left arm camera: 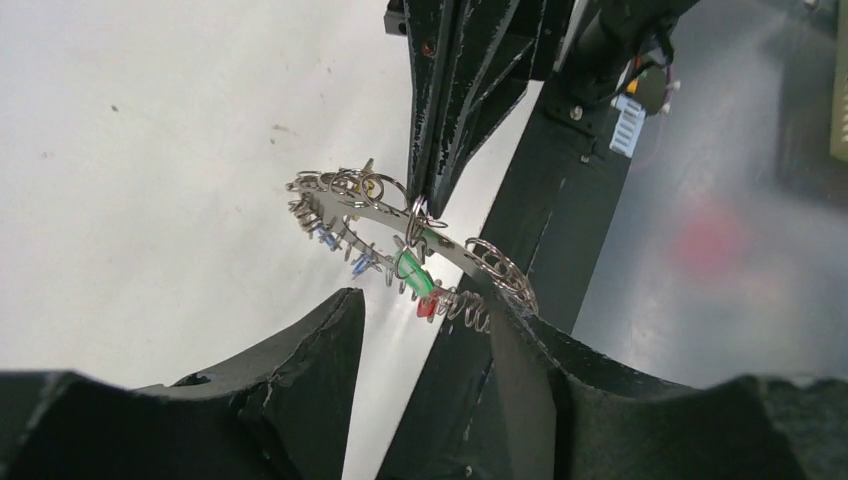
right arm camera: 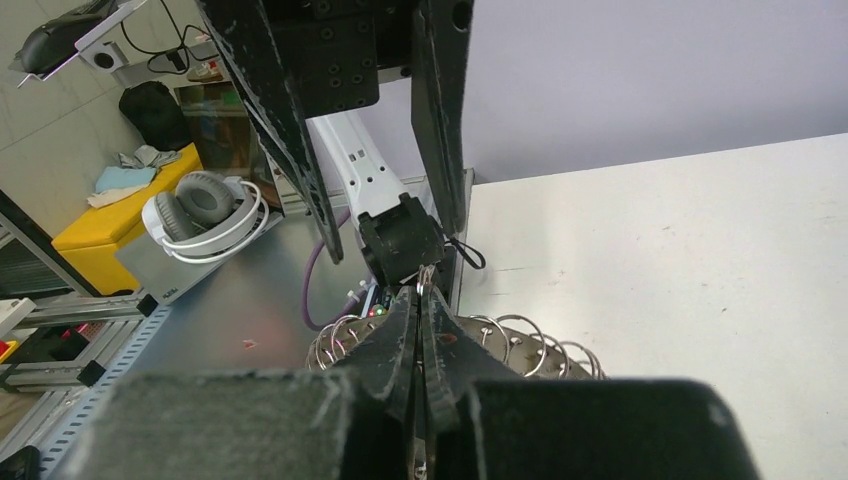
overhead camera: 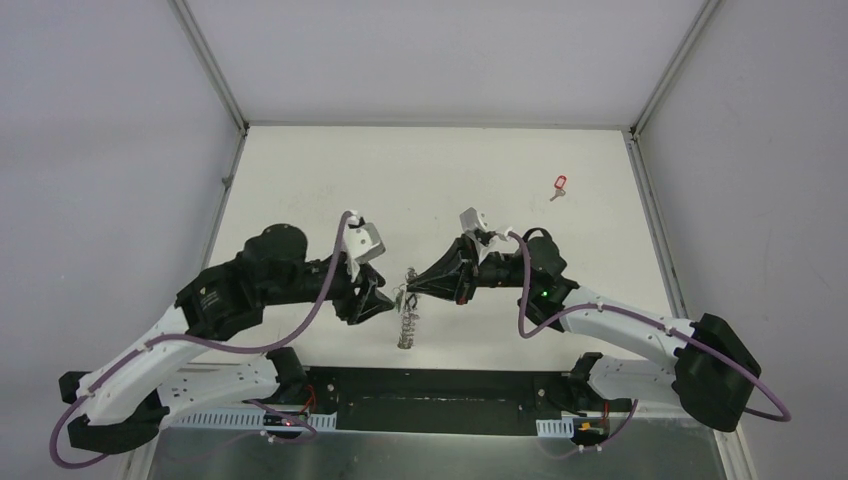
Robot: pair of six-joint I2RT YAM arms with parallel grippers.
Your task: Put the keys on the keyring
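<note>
The keyring [left arm camera: 455, 250], a shiny flat metal ring fringed with small silver split rings, hangs in the air between my two grippers; it also shows in the top view [overhead camera: 405, 300]. Keys with green [left arm camera: 412, 270], red [left arm camera: 427, 305] and blue [left arm camera: 360, 265] tags hang from it. My right gripper [right arm camera: 422, 295] is shut on one small split ring [left arm camera: 418, 210] at the keyring's rim. My left gripper [left arm camera: 425, 298] is open, and the keyring's end touches its right finger [left arm camera: 520, 350]. Another red-tagged key [overhead camera: 560, 185] lies on the table at the far right.
The black base plate [overhead camera: 440, 395] runs along the table's near edge under the grippers. Grey enclosure walls [overhead camera: 100, 150] stand left, right and behind. White headphones [right arm camera: 205, 205] and a yellow box [right arm camera: 110, 215] sit off the table.
</note>
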